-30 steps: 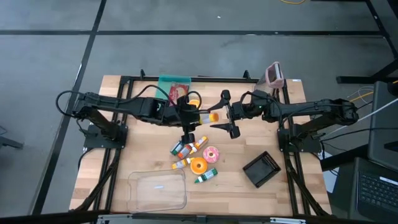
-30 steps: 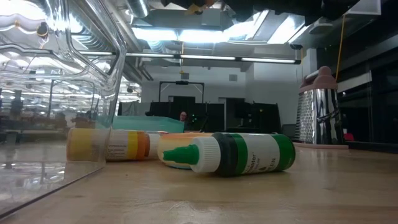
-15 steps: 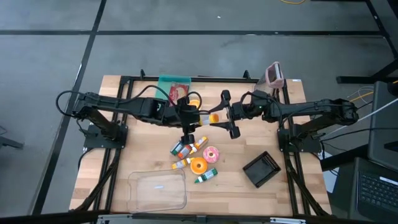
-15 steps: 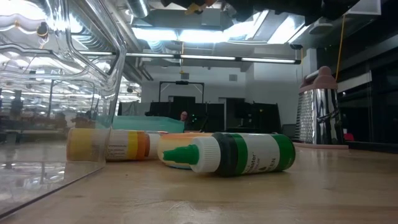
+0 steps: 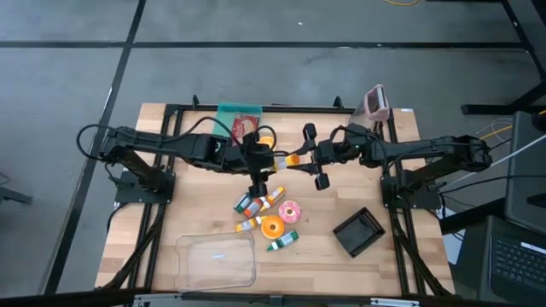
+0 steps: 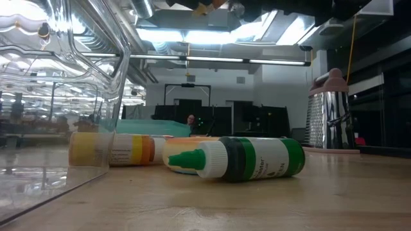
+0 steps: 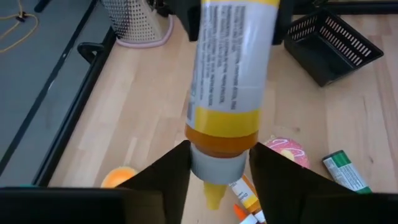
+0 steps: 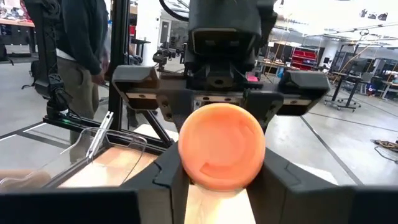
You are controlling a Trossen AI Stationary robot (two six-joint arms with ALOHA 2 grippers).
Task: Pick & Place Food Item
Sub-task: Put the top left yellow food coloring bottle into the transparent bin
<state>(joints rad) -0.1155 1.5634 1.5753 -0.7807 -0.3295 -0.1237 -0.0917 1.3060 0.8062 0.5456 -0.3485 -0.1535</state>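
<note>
A squeeze bottle [image 5: 286, 159] with a white label, yellow and orange bands and a yellow tip hangs in the air between my two arms, above the table's middle. My left gripper [image 5: 271, 160] is shut on its cap end and my right gripper [image 5: 302, 159] on its base end. In the left wrist view the bottle [image 7: 230, 81] runs away from my left gripper [image 7: 219, 168], tip toward the camera. In the right wrist view its round orange bottom [image 8: 222, 144] faces the camera between the fingers of my right gripper [image 8: 222, 171]. My left gripper has the bottle's grey cap collar [image 7: 217, 163] between its two fingers [image 7: 177, 171], just behind the yellow tip. The fingers come from the table's left, slanting down, and lie along the bottle. The bottle is lifted clear of the table. My right gripper pinches the bottle's base end [image 8: 222, 163] between its two fingers [image 8: 171, 177]. The fingers come level from the table's right and lie along the bottle. The bottle stays roughly level in the air, its bottom toward this wrist.
Several small bottles [image 5: 256, 205], a pink doughnut [image 5: 288, 211] and an orange disc [image 5: 272, 226] lie below the arms. A clear container [image 5: 216, 260] stands near the front, a black basket [image 5: 358, 230] at the right, a grater [image 5: 375, 102] and a green tray [image 5: 239, 115] at the back. A person [image 8: 81, 56] stands beyond the table.
My right gripper has shut its fingers on the bottle's base end, from wide open a second ago. Both arms and the bottle have stayed in place.
</note>
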